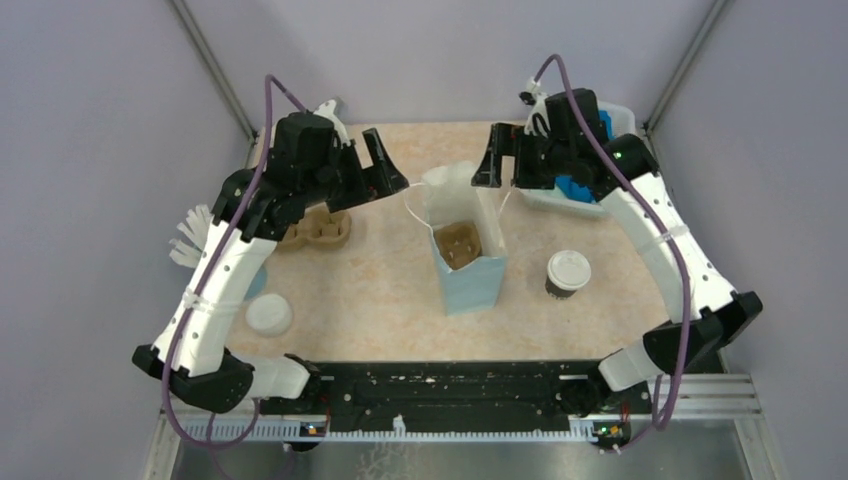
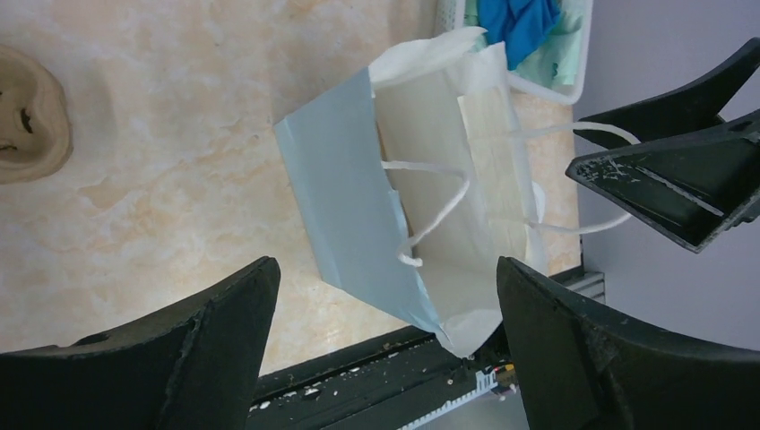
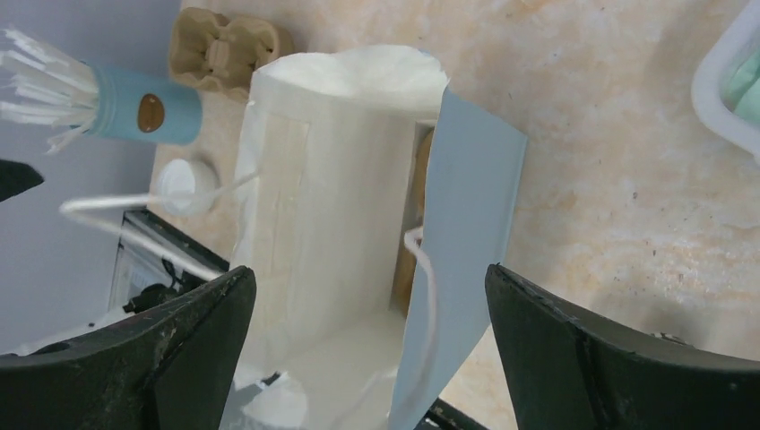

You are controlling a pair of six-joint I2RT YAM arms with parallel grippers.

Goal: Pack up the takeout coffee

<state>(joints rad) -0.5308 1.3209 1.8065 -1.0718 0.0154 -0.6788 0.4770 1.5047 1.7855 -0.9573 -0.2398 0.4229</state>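
Observation:
The takeout coffee [image 1: 567, 272], a dark brown cup with a white lid, stands upright on the table right of the open light blue paper bag [image 1: 466, 255]. The edge of its lid shows behind the bag in the left wrist view. A brown cardboard carrier [image 1: 459, 245] lies inside the bag. My left gripper [image 1: 375, 172] is open and empty, just left of the bag's top. My right gripper [image 1: 500, 162] is open and empty, just right of the bag's far rim. The bag shows beyond the open jaws in the left wrist view [image 2: 358, 224] and the right wrist view [image 3: 341, 224].
A loose white lid [image 1: 268, 313] lies near front left. A cardboard cup carrier [image 1: 320, 228] sits under my left arm. A blue holder with white sticks [image 3: 143, 106] stands at the left edge. A white bin [image 1: 570, 200] with blue items sits at back right.

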